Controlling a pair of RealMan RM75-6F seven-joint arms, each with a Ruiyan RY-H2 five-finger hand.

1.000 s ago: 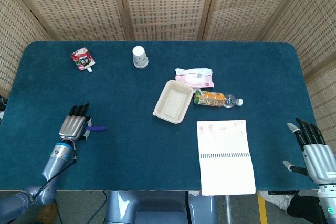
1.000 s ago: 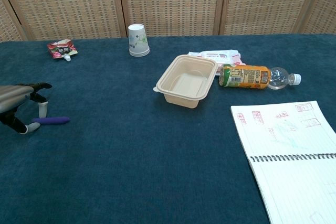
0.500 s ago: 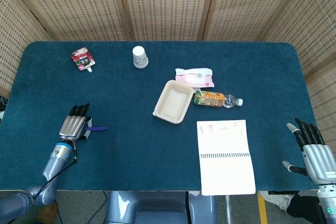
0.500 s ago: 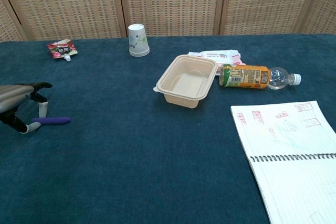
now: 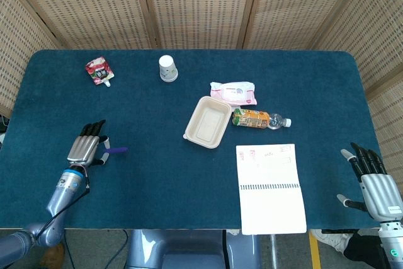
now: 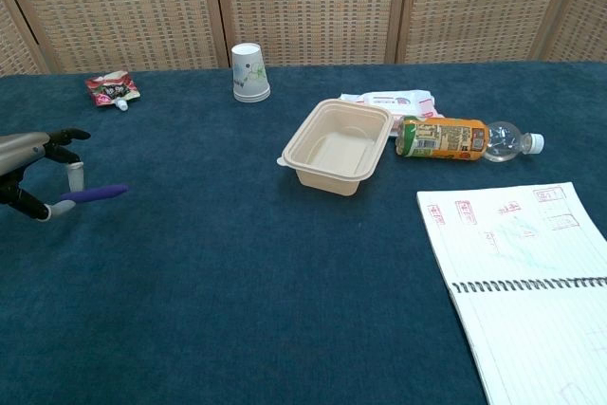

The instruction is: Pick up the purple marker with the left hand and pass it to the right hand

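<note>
Left hand (image 6: 33, 170) pinches the purple marker (image 6: 93, 194); right hand (image 5: 373, 181) (head view only) lies spread, holding nothing.

head view: high, looking down over whole table (image 5: 189, 206). chest view: low, near front edge, facing the screen; both share the tray (image 5: 206, 121).

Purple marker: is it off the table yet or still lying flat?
Off the table. The left hand pinches one end of the purple marker; its free end tilts up above the cloth.

Bare cloth (image 5: 145, 174) between robot hands
</note>
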